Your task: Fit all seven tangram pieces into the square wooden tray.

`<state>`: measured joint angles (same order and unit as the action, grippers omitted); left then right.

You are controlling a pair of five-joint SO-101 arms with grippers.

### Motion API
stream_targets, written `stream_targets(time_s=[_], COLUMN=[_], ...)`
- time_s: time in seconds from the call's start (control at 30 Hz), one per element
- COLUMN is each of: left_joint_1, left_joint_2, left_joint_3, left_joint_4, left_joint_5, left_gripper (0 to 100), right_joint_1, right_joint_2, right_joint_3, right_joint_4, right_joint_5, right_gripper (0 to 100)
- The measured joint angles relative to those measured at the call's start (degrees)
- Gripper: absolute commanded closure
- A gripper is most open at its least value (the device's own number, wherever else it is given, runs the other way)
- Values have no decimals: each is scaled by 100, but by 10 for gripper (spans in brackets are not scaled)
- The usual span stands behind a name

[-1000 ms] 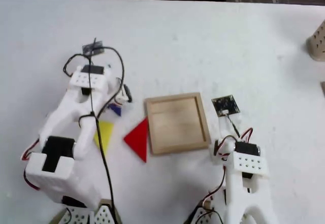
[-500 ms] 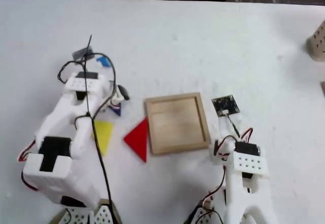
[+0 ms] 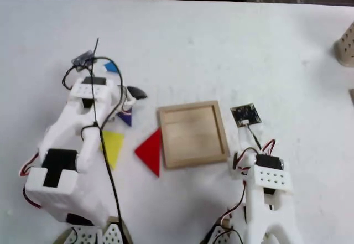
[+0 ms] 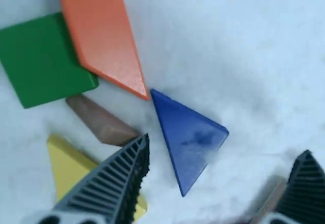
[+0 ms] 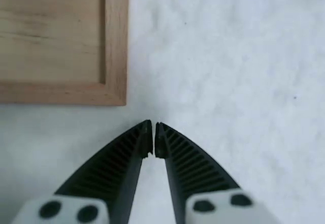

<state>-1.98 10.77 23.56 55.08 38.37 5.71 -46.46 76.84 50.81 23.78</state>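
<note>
1. Left gripper [image 4: 226, 148] is open, jaws wide apart, above the blue triangle [image 4: 188, 132] lying on the table [image 4: 244, 41].
2. Orange parallelogram [image 4: 101, 36], green square [image 4: 43, 59], brown triangle [image 4: 99, 120] and yellow triangle [image 4: 71, 165] are clustered beside it; the orange tip meets the blue corner.
3. Right gripper [image 5: 153, 138] is closed on nothing, just off a corner of the wooden tray [image 5: 114, 41].
4. Red triangle [image 3: 150, 151] lies flat on the table just beside the tray's edge, outside it.

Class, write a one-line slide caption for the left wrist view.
Open left claw above the blue triangle, with orange parallelogram and green square nearby.
</note>
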Motion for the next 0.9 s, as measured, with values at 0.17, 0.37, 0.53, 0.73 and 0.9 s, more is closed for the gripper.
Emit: stream_targets(time_s=[0.17,0.37,0.53,0.73,0.9], left_joint_1=[0,0,0,0,0], left_joint_2=[70,1222,1556,1609,1609], left_joint_3=[-448,-1618,-2127,-2136,-1934], left_joint_4=[237,1169,1670,1591,1284], left_joint_5=[26,26,26,62,747], left_gripper=[588,588,588,589,589], right_joint_1=[0,0,0,0,0], right_joint_2=[0,0,0,0,0], right_joint_3=[0,0,0,0,0], right_joint_4=[0,0,0,0,0], right_joint_5=[0,0,0,0,0], right_gripper=[981,981,981,981,981])
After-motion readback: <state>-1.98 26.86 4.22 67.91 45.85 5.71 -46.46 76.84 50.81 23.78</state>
